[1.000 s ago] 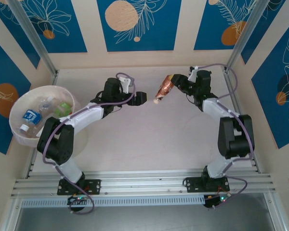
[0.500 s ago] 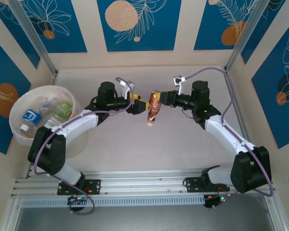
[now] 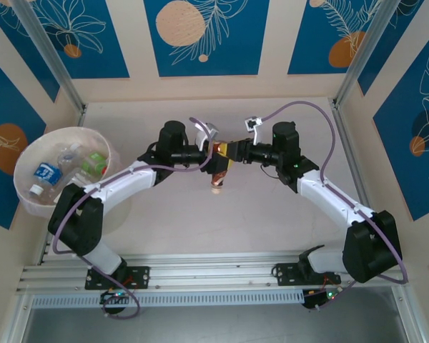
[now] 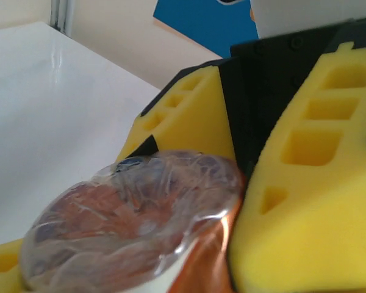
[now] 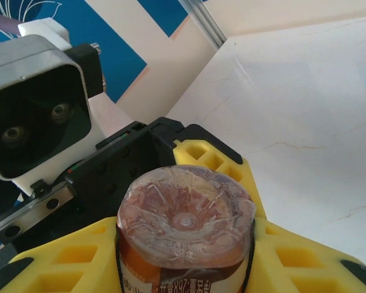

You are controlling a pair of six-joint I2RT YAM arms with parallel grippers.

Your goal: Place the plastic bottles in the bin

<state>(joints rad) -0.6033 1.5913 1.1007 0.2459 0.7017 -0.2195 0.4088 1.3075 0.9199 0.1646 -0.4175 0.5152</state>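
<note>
A clear plastic bottle (image 3: 222, 167) with an orange-brown label hangs above the middle of the table, cap end down. My right gripper (image 3: 233, 152) is shut on it near its base; in the right wrist view the bottle's base (image 5: 186, 213) sits between my yellow pads (image 5: 55, 262). My left gripper (image 3: 213, 158) reaches in from the left, open, with its jaws on either side of the same bottle (image 4: 134, 226). The round pale bin (image 3: 57, 131) stands at the far left and holds several bottles (image 3: 46, 173).
The two arms meet nose to nose over the table's middle. Aluminium posts (image 3: 50, 57) and patterned walls close in the back and sides. The bin sits next to the left wall, left of my left arm's elbow (image 3: 82, 207).
The right gripper carried the bottle left from the back right toward the centre. The left gripper came up to it and its jaws have begun to narrow around the bottle.
</note>
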